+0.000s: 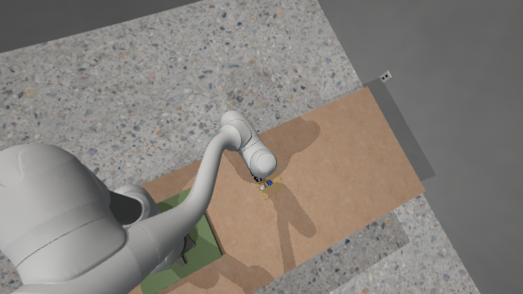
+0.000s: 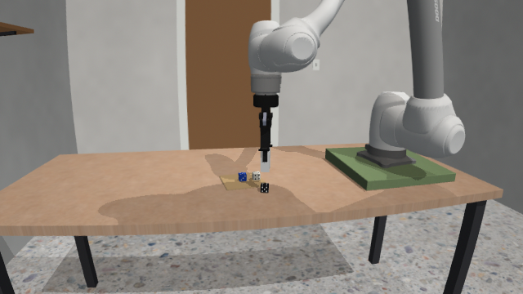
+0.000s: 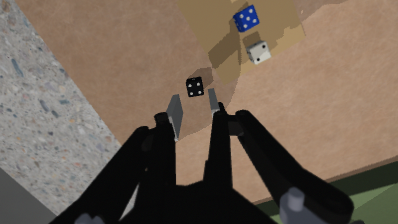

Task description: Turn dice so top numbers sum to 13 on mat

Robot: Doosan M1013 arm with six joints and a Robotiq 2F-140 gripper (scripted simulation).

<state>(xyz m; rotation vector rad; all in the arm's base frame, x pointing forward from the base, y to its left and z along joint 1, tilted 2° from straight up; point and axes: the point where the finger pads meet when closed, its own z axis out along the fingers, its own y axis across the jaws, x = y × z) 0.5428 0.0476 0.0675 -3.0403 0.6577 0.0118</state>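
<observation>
Tabletop [image 1: 347, 143] [image 2: 61, 192] [image 3: 100, 75] edge lies leftmost in the wrist view; lift inward. Black die [image 2: 265, 188] [image 3: 195, 87], off the mat [image 1: 278, 189] [image 2: 230, 185] [image 3: 220, 30], looks light, rigid, perhaps slippery: pinch opposite side faces squarely. The gripper [image 1: 257, 179] [image 2: 265, 160] [image 3: 195, 101] stands moderately narrow, holding nothing. Rightward, blue die [image 1: 270, 182] [image 2: 242, 176] [image 3: 246, 18] and white die [image 1: 261, 187] [image 2: 256, 175] [image 3: 258, 52] crowd the mat, leaving little finger room between them.

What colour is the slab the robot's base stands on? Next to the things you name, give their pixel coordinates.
Green [image 1: 208, 241] [image 2: 409, 182] [image 3: 380, 200]; it shows best in the exterior view.

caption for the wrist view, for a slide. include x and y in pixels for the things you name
Parted gripper fingers near a black die [image 3: 195, 87] off the mat [image 3: 282, 42], with blue [image 3: 246, 18] and white dice [image 3: 259, 52] on it.
</observation>
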